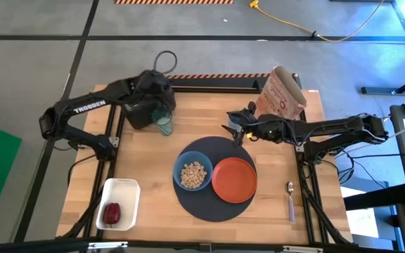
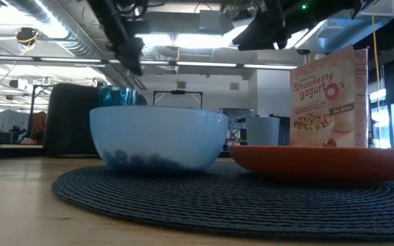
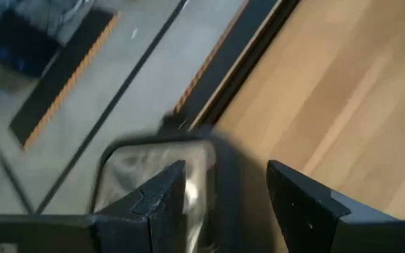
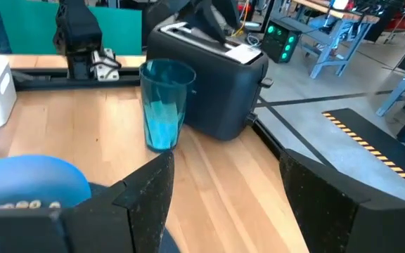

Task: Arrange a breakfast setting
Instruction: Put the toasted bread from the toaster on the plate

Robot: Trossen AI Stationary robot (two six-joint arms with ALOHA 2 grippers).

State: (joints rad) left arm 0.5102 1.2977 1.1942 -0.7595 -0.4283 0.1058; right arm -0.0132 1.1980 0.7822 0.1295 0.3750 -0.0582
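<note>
The dark blue-grey mat (image 1: 201,204) lies at the table's middle near side. On it stand the blue bowl (image 1: 193,174), with cereal inside, and the orange plate (image 1: 234,180). The teal glass (image 1: 164,124) stands upright on the wood beside the black toaster (image 1: 138,114). The purple-handled spoon (image 1: 290,200) lies right of the mat. The dark-red fruit (image 1: 111,211) lies in a white tray (image 1: 126,190). The bread is not in view. My left gripper (image 3: 223,197) is open above the toaster's top (image 3: 129,165). My right gripper (image 4: 223,190) is open over the mat's far edge, facing the glass (image 4: 166,105).
The red-and-white cereal bag (image 1: 283,93) stands at the far right, just behind my right arm. My left arm's cable (image 1: 166,62) loops off the far edge. A blue cup stands between the glass and the bag, and the white tray is at the near left.
</note>
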